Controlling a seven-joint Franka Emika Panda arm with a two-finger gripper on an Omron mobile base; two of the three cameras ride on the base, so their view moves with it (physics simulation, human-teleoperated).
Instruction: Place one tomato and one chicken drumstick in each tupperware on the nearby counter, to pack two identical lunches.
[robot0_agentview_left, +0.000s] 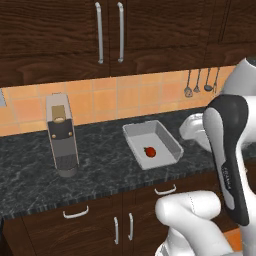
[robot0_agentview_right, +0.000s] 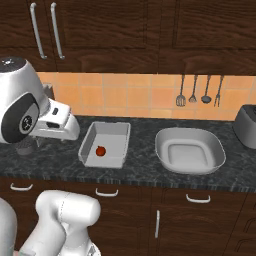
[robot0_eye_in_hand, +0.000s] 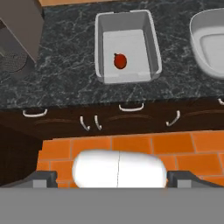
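Note:
One red tomato (robot0_eye_in_hand: 120, 61) lies inside the rectangular tupperware (robot0_eye_in_hand: 151, 39) on the dark counter (robot0_eye_in_hand: 65, 74). From the base views the same tomato (robot0_agentview_left: 149, 151) (robot0_agentview_right: 100, 150) sits near the front of that tub (robot0_agentview_left: 165, 134) (robot0_agentview_right: 117, 135). To its right stands the wider, rounded tupperware (robot0_agentview_right: 189, 150) (robot0_eye_in_hand: 205, 48), empty. My gripper (robot0_eye_in_hand: 114, 178) is open with nothing between its fingertips (robot0_eye_in_hand: 43, 177). It hangs back from the counter, above the orange floor in front of the drawers. The chicken drumstick is out of view.
A tall grey coffee machine (robot0_agentview_left: 61, 135) stands on the counter left of the tubs. A steel toaster (robot0_agentview_right: 246, 125) sits at the far right. Utensils (robot0_agentview_right: 197, 90) hang on the tiled wall. Drawers with silver handles (robot0_eye_in_hand: 131, 107) run below the counter edge.

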